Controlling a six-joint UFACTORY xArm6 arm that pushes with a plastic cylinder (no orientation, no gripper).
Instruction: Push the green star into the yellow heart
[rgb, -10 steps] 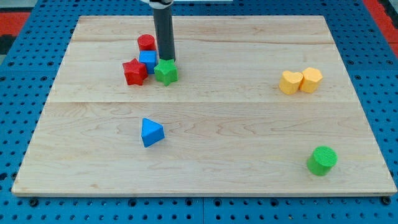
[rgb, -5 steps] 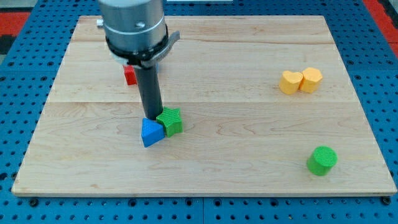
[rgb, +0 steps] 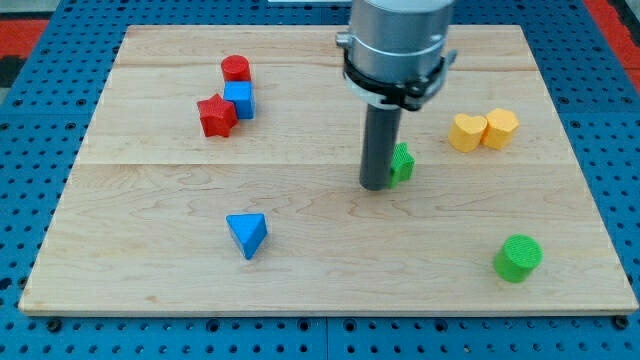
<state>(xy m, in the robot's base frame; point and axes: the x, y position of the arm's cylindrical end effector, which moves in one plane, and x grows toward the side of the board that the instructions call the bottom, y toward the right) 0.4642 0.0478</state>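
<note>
The green star (rgb: 402, 162) lies right of the board's middle, partly hidden behind my rod. My tip (rgb: 376, 185) rests on the board touching the star's left side. The yellow heart (rgb: 466, 131) lies up and to the right of the star, with a gap between them. A yellow hexagon block (rgb: 500, 128) touches the heart's right side.
A red cylinder (rgb: 236, 69), a blue cube (rgb: 239, 100) and a red star (rgb: 215, 115) cluster at the upper left. A blue triangle (rgb: 246, 234) lies at the lower left. A green cylinder (rgb: 518, 258) stands at the lower right. The wooden board (rgb: 320, 280) sits on a blue pegboard.
The green star went from the upper-left cluster down to the blue triangle, then right to near the yellow heart, with my tip behind it. The blue triangle turned slightly.
</note>
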